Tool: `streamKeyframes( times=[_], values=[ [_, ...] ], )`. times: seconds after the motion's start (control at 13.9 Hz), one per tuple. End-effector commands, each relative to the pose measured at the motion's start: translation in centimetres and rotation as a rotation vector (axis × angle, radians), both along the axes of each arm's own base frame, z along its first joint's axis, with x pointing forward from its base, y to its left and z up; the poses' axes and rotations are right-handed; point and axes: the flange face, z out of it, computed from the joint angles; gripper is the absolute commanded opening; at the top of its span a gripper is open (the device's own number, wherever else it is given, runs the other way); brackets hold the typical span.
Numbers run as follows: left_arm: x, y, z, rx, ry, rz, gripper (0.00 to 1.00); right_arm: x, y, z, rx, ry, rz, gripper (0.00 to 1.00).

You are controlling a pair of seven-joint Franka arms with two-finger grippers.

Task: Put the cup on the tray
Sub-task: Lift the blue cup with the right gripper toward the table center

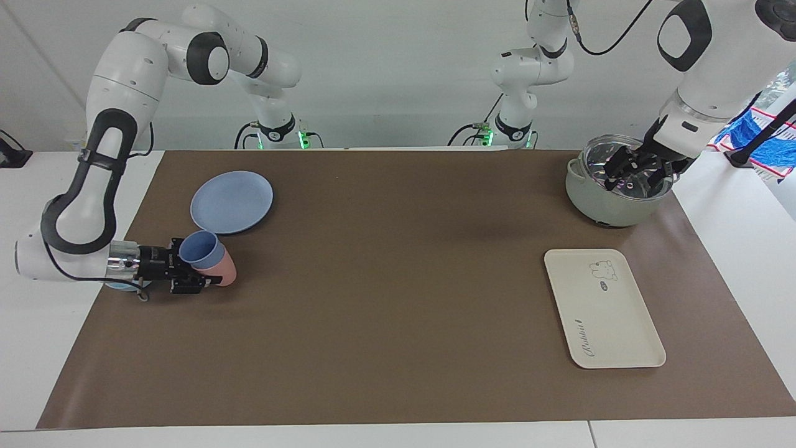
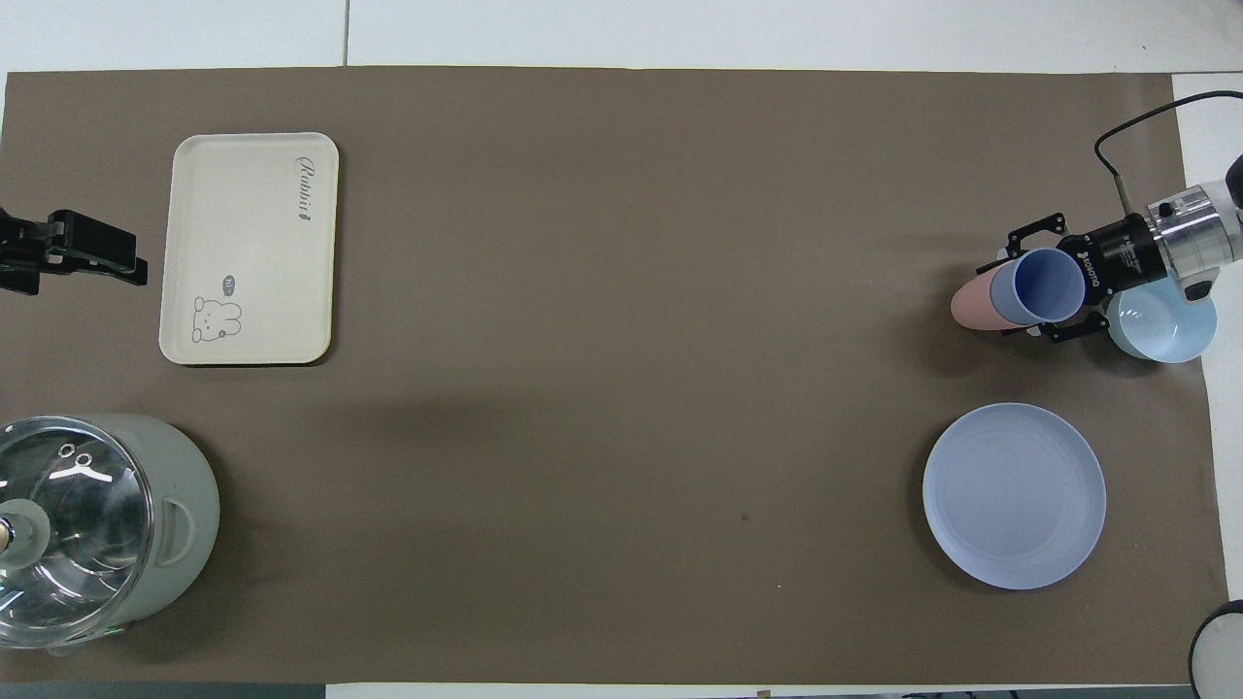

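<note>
The periwinkle cup [image 1: 200, 248] is held tilted, nested in a pink tumbler [image 1: 224, 272] at the right arm's end of the table, between a blue plate and a light-blue bowl. It also shows in the overhead view [image 2: 1049, 286]. My right gripper [image 1: 205, 269] slants down just above the mat and straddles the two stacked tumblers [image 2: 1022, 291]. The cream tray [image 1: 603, 308] with the rabbit drawing lies empty at the left arm's end [image 2: 251, 248]. My left gripper [image 1: 634, 176] hangs open and empty beside the cream tray, waiting.
A round blue plate [image 1: 231, 202] lies nearer to the robots than the tumblers. A light-blue bowl [image 2: 1160, 325] sits under the right wrist. A grey-green pot [image 1: 597, 202] with a glass lid stands nearer to the robots than the tray.
</note>
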Motion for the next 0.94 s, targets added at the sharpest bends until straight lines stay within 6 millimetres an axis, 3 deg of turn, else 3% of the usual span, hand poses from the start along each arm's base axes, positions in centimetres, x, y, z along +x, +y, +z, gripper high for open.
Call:
streamKeyframes(
  times=[0.0,0.14,0.36,0.5,0.72,0.86],
  values=[
    [-0.5,0.3,0.4,0.015,0.008,-0.002,1.00,-1.5,0.3,3.5,0.050,0.023,-0.050,0.00],
    [-0.5,0.3,0.4,0.015,0.008,-0.002,1.00,-1.7,1.2,5.2,0.080,0.010,-0.072,0.00],
    [-0.5,0.3,0.4,0.015,0.008,-0.002,1.00,-1.0,2.1,5.9,0.116,0.018,-0.126,0.00],
    [-1.1,0.5,0.2,0.017,0.037,0.006,1.00,-0.4,4.6,6.0,0.130,0.051,-0.121,0.00],
    [-1.0,1.3,0.4,0.015,0.019,0.026,1.00,0.7,11.1,6.1,0.151,0.144,-0.135,0.00],
    [-0.9,0.2,0.0,0.015,-0.004,0.013,1.00,1.9,17.5,8.0,0.110,0.188,-0.167,0.00]
  ],
)
